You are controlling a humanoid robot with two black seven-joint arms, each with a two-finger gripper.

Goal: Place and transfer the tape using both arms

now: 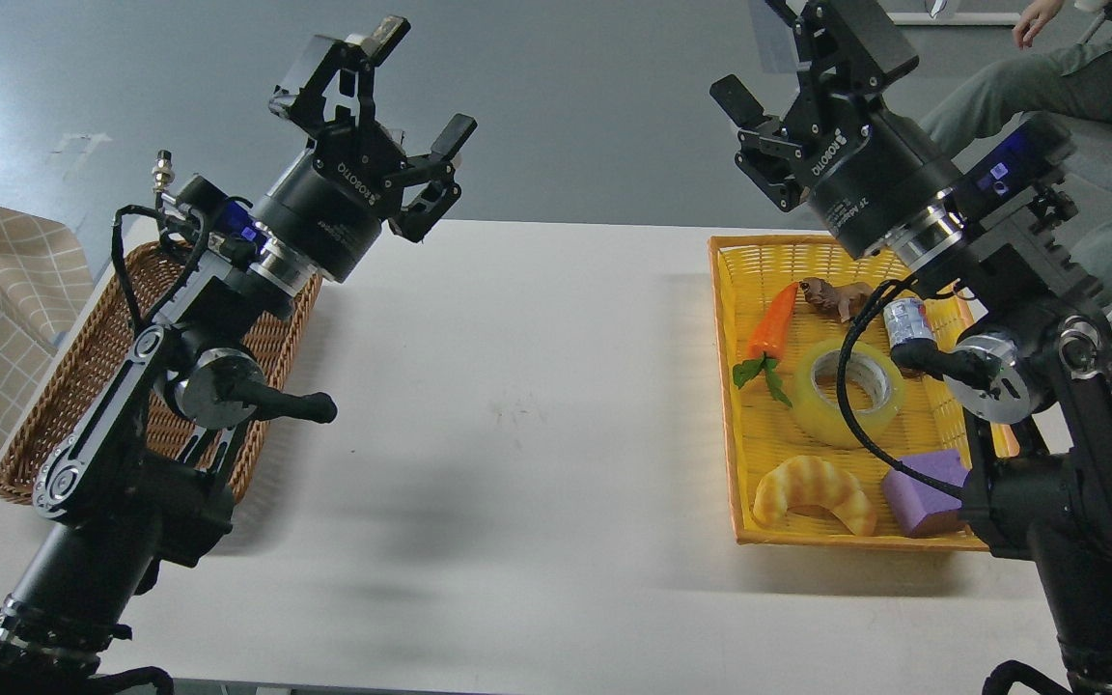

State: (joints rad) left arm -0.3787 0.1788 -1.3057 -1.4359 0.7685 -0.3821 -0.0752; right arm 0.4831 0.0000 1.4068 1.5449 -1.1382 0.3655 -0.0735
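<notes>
The yellow tape roll (846,391) lies flat in the yellow basket (725,386) at the right of the white table, partly crossed by my right arm's black cable. My right gripper (770,58) is raised above the basket's far edge, open and empty; one finger is partly cut off by the top of the view. My left gripper (421,82) is raised over the far left of the table, open and empty, well away from the tape.
In the yellow basket lie a carrot (773,323), a croissant (815,492), a purple block (923,492), a small can (906,321) and a brown object (831,294). A brown wicker basket (83,386) sits under my left arm. A seated person (1048,87) is at the far right.
</notes>
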